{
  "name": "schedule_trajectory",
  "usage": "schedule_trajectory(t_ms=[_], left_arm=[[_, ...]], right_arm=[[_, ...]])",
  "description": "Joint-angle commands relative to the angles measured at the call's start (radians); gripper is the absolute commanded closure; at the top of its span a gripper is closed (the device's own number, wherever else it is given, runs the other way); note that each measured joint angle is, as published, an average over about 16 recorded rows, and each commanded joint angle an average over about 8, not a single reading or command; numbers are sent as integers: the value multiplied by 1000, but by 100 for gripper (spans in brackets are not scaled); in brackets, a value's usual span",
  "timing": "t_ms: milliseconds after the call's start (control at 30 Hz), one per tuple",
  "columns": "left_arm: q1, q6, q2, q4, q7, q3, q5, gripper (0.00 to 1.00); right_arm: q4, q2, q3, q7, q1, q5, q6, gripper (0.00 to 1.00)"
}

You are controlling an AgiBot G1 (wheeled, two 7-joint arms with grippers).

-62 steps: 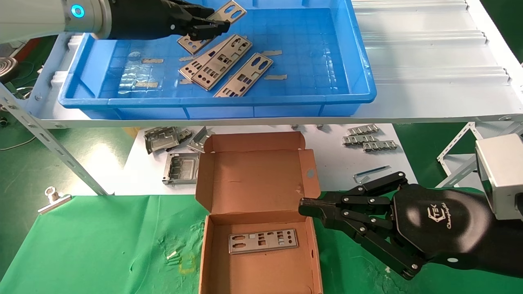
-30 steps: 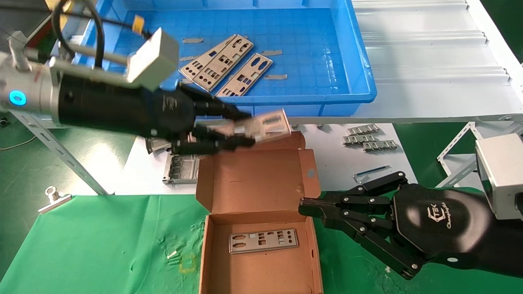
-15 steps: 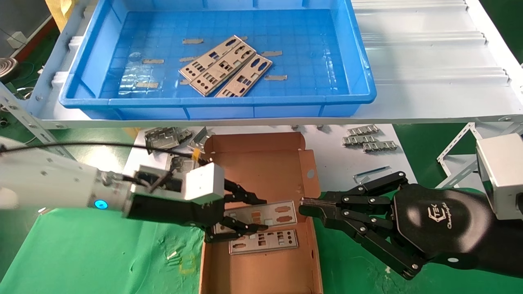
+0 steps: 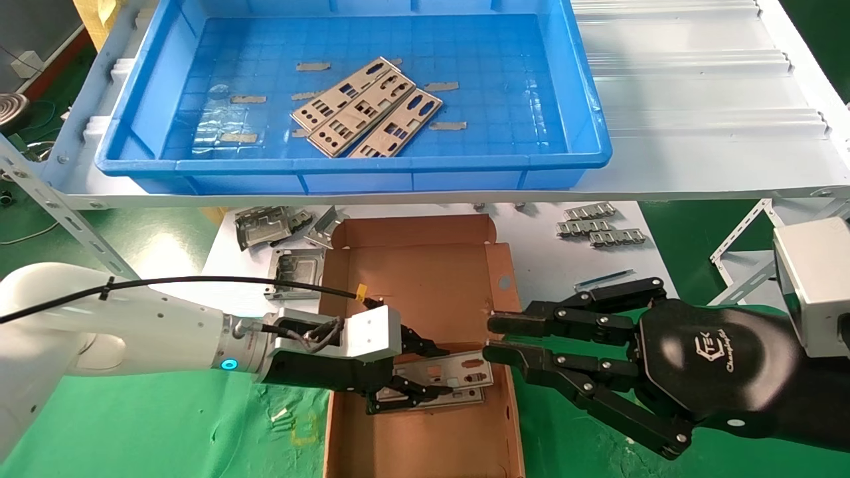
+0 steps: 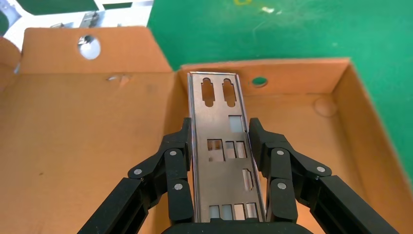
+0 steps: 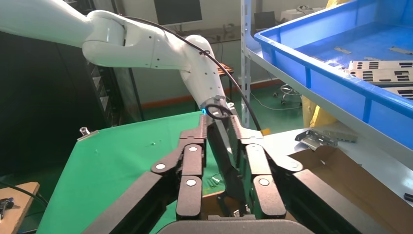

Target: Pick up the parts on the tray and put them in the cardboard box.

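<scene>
From the head, the left gripper pinched a plate low inside the box, lower than half a second before, the right gripper just starting to open beside it; the left wrist showed the plate lengthwise between both fingers.

Green cloth covers the near table, a silver clip lying at its far left edge. On the white sheet beyond sit grey metal brackets on the left and ridged metal strips on the right.
</scene>
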Motion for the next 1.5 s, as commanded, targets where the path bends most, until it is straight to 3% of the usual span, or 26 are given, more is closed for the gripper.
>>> schedule_trajectory(t_ms=[33, 100, 300, 367, 867, 1500], left_arm=[[-5, -4, 15, 35, 28, 2, 5, 100], [-10, 5, 26, 63, 45, 3, 5, 93], [-22, 18, 60, 147, 78, 12, 15, 18], [-25, 16, 70, 173, 88, 14, 19, 0], [-55, 37, 104, 288, 129, 18, 21, 0], [-68, 254, 35, 336, 124, -61, -102, 0]], right_arm=[[0, 0, 0, 0, 0, 0, 0, 0], [0, 0, 0, 0, 0, 0, 0, 0], [0, 0, 0, 0, 0, 0, 0, 0], [0, 0, 0, 0, 0, 0, 0, 0], [0, 0, 0, 0, 0, 0, 0, 0], [0, 0, 0, 0, 0, 0, 0, 0]])
